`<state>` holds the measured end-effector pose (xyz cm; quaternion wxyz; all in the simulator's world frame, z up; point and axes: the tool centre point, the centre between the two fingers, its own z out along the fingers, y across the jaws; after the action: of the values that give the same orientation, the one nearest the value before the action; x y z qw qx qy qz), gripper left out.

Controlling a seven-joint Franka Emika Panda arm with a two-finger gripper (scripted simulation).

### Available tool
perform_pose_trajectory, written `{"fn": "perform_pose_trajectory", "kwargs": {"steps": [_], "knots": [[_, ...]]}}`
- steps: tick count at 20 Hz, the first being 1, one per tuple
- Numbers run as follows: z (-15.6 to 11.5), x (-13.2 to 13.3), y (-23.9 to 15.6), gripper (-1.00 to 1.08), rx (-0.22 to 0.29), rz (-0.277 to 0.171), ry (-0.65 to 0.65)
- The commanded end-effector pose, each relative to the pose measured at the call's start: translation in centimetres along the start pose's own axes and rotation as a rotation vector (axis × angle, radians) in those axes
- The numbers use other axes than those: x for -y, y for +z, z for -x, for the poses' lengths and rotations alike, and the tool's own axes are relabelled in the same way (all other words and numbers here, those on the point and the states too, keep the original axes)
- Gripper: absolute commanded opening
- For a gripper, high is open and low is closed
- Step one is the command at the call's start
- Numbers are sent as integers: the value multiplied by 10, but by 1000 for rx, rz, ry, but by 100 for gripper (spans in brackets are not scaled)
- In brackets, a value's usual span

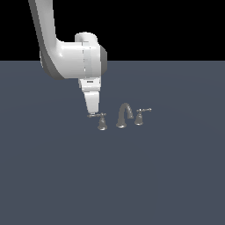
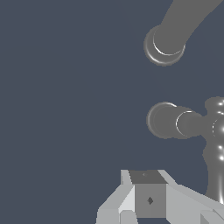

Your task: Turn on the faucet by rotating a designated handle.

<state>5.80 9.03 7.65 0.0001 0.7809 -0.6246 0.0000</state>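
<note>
While the arm hangs over the dark grey floor (image 1: 176, 184), the count is easy: one faucet (image 1: 123, 117) made of three pieces, meaning one arched spout (image 1: 124, 114) and two lever handles. The handle (image 1: 99, 119) sits on the exterior view's left of the spout, and the twin handle (image 1: 140, 115) sits on the exterior view's right. One gripper (image 1: 92, 113) comes down right at the outer tip of the handle's lever, looking like it touches it, though how wide the fingers stand can't be told from either shot. The exterior view gives the whole set and the white arm (image 1: 66, 55). The wrist view only gives close-ups: the spout's base (image 2: 164, 46), the handle's base (image 2: 168, 120), and one finger (image 2: 148, 199).
</note>
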Motion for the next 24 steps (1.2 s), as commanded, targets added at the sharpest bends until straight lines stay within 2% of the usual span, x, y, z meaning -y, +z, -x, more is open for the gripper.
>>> {"fn": "perform_pose_trajectory", "kwargs": {"steps": [1,15,17,24], "knots": [[0,0,0,-100,0,0,0],[19,-38,0,-100,0,0,0],[10,-31,0,-100,-2,-8,10],[8,-55,0,-100,-1,-5,6]]}}
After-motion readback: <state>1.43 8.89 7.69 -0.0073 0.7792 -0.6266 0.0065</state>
